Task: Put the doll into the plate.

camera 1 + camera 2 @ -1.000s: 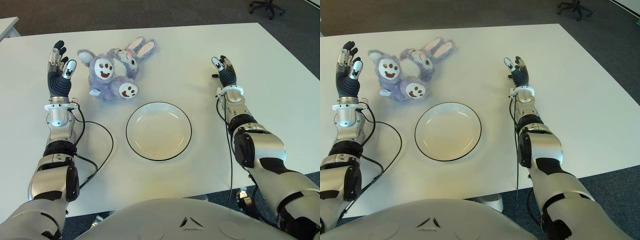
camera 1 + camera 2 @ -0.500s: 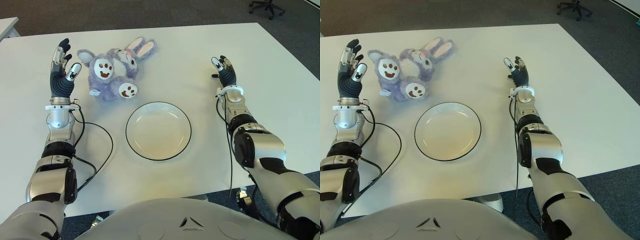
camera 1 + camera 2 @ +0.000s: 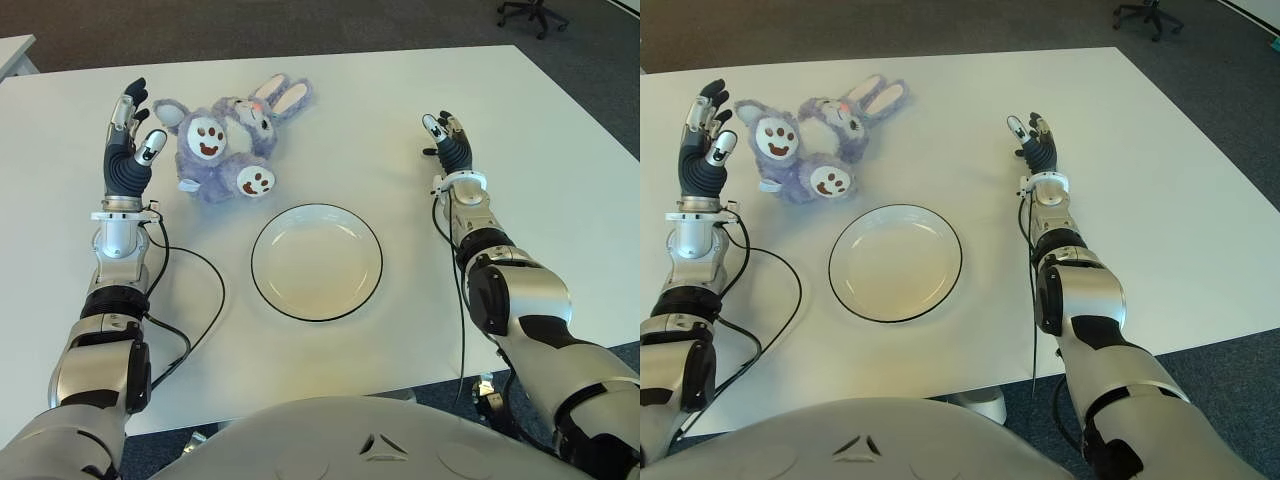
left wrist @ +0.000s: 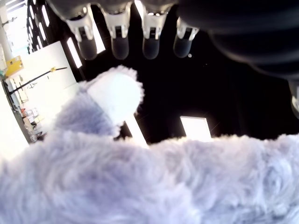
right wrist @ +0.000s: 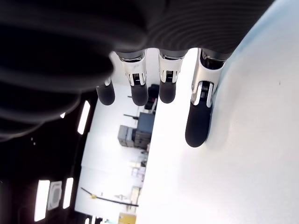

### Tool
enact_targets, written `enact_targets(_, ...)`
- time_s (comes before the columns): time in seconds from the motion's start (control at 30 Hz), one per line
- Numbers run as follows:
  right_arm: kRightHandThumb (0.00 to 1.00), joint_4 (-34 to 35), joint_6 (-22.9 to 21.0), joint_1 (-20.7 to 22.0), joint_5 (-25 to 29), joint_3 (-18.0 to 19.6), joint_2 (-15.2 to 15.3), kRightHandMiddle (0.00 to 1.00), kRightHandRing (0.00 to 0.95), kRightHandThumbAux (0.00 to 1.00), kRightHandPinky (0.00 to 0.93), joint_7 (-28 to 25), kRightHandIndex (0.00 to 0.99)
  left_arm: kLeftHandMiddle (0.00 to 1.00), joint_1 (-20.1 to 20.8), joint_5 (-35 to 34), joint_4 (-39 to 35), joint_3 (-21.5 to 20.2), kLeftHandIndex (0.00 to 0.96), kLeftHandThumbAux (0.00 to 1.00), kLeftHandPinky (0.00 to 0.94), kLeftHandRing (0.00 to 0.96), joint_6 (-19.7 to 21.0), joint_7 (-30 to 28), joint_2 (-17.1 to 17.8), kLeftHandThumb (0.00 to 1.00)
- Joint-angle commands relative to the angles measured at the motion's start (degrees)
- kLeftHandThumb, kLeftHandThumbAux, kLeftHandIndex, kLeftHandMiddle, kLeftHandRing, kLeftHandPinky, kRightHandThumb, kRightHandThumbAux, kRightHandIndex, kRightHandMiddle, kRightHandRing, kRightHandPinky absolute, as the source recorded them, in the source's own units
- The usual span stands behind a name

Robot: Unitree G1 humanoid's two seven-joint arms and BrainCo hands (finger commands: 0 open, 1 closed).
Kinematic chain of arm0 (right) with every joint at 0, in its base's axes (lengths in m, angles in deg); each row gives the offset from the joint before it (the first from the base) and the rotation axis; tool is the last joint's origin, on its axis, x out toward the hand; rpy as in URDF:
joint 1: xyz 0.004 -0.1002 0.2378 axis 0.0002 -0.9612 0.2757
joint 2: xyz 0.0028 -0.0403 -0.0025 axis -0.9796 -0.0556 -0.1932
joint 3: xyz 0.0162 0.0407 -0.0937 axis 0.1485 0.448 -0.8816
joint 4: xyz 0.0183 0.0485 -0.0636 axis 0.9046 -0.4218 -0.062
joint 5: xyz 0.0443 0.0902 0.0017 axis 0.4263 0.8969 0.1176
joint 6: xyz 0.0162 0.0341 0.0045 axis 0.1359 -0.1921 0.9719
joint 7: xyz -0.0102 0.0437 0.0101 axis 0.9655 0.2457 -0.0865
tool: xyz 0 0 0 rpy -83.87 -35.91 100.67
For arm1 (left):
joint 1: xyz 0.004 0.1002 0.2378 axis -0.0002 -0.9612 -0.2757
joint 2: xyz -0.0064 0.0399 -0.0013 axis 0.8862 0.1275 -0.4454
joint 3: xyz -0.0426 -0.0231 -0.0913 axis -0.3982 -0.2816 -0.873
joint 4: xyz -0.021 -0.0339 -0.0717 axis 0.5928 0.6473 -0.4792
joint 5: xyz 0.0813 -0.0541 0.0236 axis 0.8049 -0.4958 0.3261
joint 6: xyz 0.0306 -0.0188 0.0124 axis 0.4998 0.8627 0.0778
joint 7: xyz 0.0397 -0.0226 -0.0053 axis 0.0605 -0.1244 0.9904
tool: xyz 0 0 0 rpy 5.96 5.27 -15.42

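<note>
Left wrist view is half filled by purple fur, so whether the left hand (image 3: 128, 150) touches the doll (image 3: 228, 148) cannot be told; its fingers (image 4: 120, 44) are spread straight and hold nothing, just left of the doll. Plate (image 3: 317, 261) is empty, on the white table (image 3: 360, 110) just in front of the doll, which lies on its back with paw soles up. Right hand (image 3: 450, 145) stands well right of the plate, fingers extended, nothing held.

Silver jointed arms, black ribbed hands — black-tipped fingers (image 3: 146, 146), black cables along forearms
</note>
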Motion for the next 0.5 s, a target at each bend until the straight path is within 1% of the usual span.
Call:
enact_targets(0.03,0.000,-3.21,-4.25,-4.68,-0.32,-0.35,-0.50,0.000,0.000,0.376,0.000,-0.22,0.000,0.000,-4.38,1.70,1.05,1.32,0.000,0.228,0.000,0.000,-1.28,-0.79,-0.85,0.000)
enact_targets(0.5,0.000,-3.20,-4.45,-4.56,-0.43,-0.58,-0.33,0.000,0.000,0.371,0.000,-0.23,0.000,0.000,-5.44,3.72,0.34,1.38,0.000,0.169,0.000,0.000,-3.01,1.11,-0.91,0.000)
